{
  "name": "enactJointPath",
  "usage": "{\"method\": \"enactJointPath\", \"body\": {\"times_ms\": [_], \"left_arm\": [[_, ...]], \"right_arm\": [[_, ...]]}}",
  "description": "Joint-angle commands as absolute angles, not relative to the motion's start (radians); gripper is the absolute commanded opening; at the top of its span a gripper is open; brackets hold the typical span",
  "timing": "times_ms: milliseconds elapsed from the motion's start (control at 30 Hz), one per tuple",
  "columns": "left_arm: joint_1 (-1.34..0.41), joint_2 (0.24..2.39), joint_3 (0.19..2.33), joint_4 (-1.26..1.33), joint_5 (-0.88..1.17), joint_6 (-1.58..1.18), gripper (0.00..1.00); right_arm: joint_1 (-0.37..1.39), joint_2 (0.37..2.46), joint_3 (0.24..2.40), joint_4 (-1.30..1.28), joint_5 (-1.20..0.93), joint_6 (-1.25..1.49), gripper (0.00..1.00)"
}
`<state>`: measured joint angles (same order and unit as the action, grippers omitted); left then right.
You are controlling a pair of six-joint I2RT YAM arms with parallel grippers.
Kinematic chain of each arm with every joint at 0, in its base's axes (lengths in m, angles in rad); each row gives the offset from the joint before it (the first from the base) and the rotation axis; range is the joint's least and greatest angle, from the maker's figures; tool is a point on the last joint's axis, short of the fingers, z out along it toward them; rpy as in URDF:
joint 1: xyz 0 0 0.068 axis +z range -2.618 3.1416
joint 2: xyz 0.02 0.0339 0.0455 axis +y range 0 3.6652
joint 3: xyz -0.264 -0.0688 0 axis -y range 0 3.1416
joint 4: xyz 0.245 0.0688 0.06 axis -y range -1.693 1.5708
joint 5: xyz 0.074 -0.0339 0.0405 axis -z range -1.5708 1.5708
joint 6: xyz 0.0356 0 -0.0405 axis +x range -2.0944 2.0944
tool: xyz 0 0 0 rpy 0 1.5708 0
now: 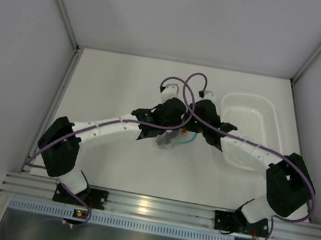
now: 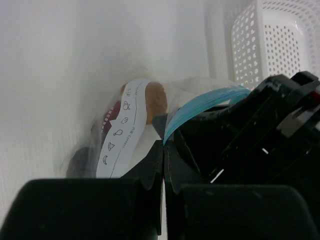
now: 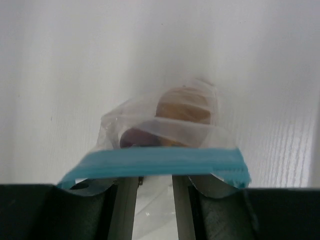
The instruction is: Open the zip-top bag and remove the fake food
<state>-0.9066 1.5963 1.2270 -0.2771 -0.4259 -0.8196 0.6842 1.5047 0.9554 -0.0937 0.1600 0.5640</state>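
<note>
At centre of the overhead view, a clear zip-top bag (image 1: 172, 139) over the white counter (image 1: 110, 86), largely hidden under the two black arms (image 1: 116, 126). Inside it, fake food (image 3: 182, 107): an orange piece above a maroon one. Clenched at the bag's edge by the blue zip strip (image 3: 155, 162), the left gripper (image 2: 164, 150). Partly parted, strip lying across its tips, the right gripper (image 3: 155, 186). At right, just beside the arms, a white perforated basket (image 1: 251, 114).

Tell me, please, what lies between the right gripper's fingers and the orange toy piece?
The light blue zip strip of the zip-top bag crosses there, as the right wrist view shows.
</note>
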Motion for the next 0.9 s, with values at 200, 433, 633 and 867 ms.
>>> {"method": "enactJointPath", "body": {"times_ms": [200, 433, 633, 867], "left_arm": [[-0.882, 1.529, 1.121, -0.187, -0.399, -0.868, 0.00], [-0.842, 1.485, 1.059, -0.180, -0.374, -0.862, 0.00], [-0.785, 1.444, 1.002, -0.166, -0.339, -0.854, 0.00], [-0.727, 1.414, 0.950, -0.163, -0.319, -0.827, 0.00]], "right_arm": [[0.719, 1.667, 1.083, 0.037, 0.293, 0.745, 0.35], [0.724, 1.799, 1.138, 0.015, 0.344, 0.695, 0.38], [0.724, 1.880, 1.176, 0.029, 0.289, 0.646, 0.49], [0.735, 1.901, 1.169, 0.092, 0.170, 0.634, 0.58]]}}
